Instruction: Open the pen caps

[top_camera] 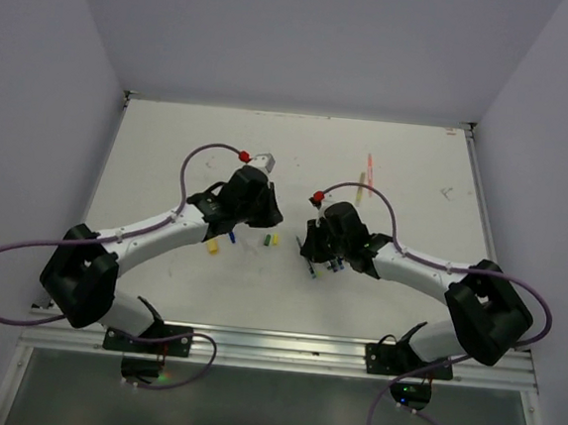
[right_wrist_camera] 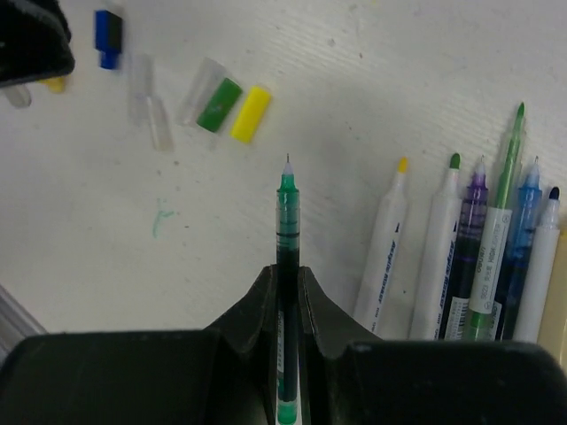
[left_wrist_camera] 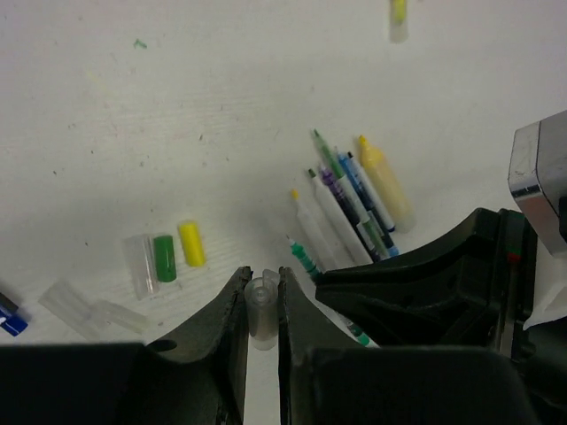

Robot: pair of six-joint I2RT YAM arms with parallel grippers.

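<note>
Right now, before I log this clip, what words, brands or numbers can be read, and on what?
No text is legible.
On the white yellow-tipped pen: dark lettering along the barrel, too blurred.
On the pens beside it: printed labels, too small.
On the green pen in the right gripper: no print visible.
On the clear cap in the left gripper: none.

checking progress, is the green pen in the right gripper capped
No, the green pen in the right gripper shows a bare needle tip.
</note>
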